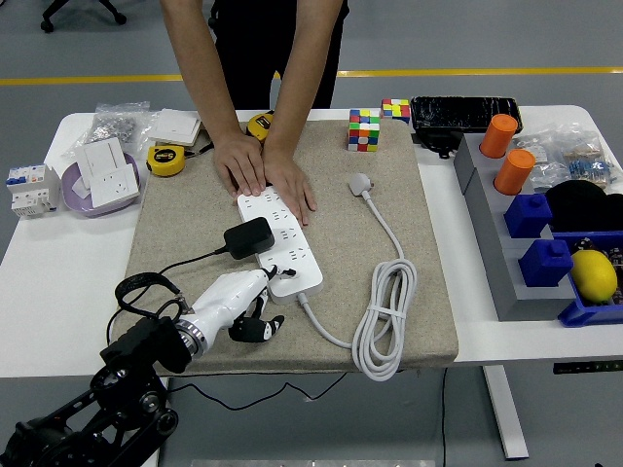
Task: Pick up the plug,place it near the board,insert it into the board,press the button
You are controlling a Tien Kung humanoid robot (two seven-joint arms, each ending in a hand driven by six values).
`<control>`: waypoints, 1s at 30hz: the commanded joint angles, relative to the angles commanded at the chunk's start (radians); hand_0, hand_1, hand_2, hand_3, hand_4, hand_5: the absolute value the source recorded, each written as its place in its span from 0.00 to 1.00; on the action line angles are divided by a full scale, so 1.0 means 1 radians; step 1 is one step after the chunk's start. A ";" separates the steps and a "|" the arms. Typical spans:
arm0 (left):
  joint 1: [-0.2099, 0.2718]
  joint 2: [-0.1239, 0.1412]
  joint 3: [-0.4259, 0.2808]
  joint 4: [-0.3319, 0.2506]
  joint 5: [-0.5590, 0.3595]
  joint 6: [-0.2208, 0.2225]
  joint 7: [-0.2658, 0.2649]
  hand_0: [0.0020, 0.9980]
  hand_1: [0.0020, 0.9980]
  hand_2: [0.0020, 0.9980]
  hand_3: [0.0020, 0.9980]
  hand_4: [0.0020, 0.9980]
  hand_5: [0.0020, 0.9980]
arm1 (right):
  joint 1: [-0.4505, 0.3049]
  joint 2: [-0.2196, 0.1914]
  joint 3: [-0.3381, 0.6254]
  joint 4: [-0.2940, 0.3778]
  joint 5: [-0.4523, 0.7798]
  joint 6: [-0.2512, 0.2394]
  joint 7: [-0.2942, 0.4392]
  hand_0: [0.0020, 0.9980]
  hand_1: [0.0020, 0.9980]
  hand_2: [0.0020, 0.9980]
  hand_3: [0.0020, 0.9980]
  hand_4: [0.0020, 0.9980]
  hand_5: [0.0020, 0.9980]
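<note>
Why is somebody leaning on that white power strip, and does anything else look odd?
A person's hands press flat on the far end of the power strip, apparently steadying it. The strip lies askew on the mat, its own plug loose. The left hand hovers at its near end.

Grey floor (88, 44), yellow line (487, 72), white table (58, 282)

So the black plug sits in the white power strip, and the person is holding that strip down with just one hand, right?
Not quite. The head view shows both of the person's hands pressing on the far end of the white power strip. The black plug does sit on it.
</note>
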 joint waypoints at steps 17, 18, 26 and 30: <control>-0.002 -0.002 0.010 0.021 0.009 -0.013 0.013 0.16 0.01 0.13 0.86 0.66 0.00 | 0.002 -0.002 -0.001 0.000 0.003 -0.001 0.000 0.86 0.85 0.83 0.84 1.00 1.00; -0.002 -0.001 0.011 0.021 0.008 -0.014 0.014 0.16 0.01 0.13 0.85 0.66 0.00 | 0.003 -0.002 0.000 0.000 0.002 -0.001 0.000 0.86 0.85 0.83 0.84 1.00 1.00; 0.000 -0.001 0.010 0.025 0.014 -0.023 0.021 0.16 0.01 0.13 0.85 0.66 0.00 | 0.003 -0.002 -0.004 0.000 0.007 -0.001 0.001 0.86 0.85 0.83 0.84 1.00 1.00; 0.002 0.001 0.005 0.009 0.018 -0.012 0.014 0.16 0.01 0.13 0.84 0.66 0.00 | 0.003 -0.001 -0.004 0.000 0.007 -0.001 0.001 0.86 0.85 0.83 0.84 1.00 1.00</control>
